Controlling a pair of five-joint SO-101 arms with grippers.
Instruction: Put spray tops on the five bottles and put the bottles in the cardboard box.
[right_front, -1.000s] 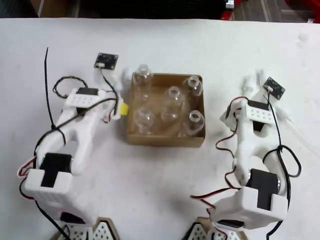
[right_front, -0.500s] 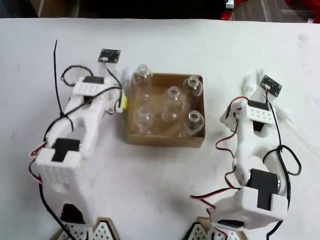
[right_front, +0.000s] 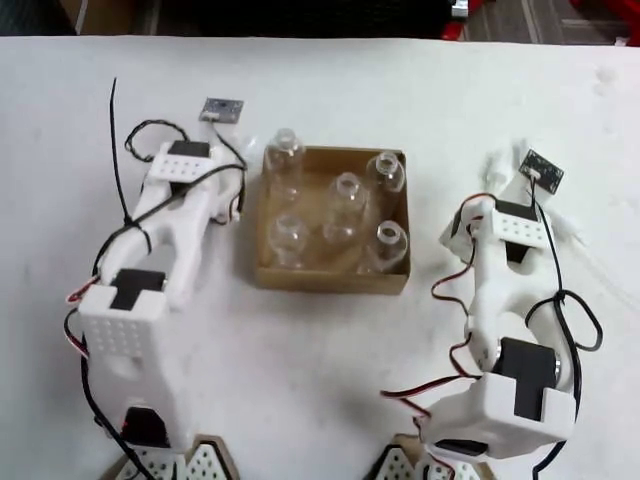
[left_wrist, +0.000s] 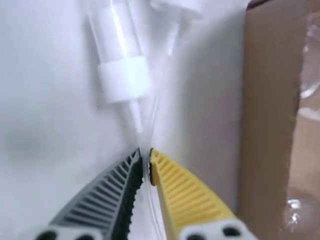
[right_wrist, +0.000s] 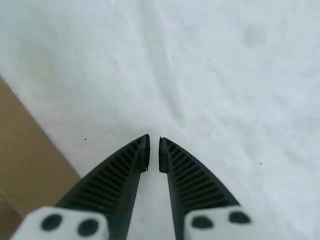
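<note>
Cardboard box (right_front: 330, 280) sits mid-table between my two arms. All five bottles (right_front: 345, 190) stand in it, their necks bare as far as I can see. So the packing has got ahead of the capping, and the step in hand, I judge, is fetching a spray top.

My left jaws, grey and yellow, hang just left of the box's left wall. They are pinched together on a thin clear dip tube (left_wrist: 162, 85) that runs away from them over the table (right_front: 330, 90). A second spray top (left_wrist: 122, 80), white-collared, lies just beside that tube, its own stem pointing at my tips.

My right jaws sit low over the table to the right of the box, closed on nothing, with a mere slit between the tips. Pale spray tops (right_front: 495, 165) lie just beyond that arm.

Next, I reckon, the left must lift its tube without letting so slim a thing slide. Then it must carry the tube over the nearest neck and thread it straight down. A grip on the collar would serve better for seating it.
</note>
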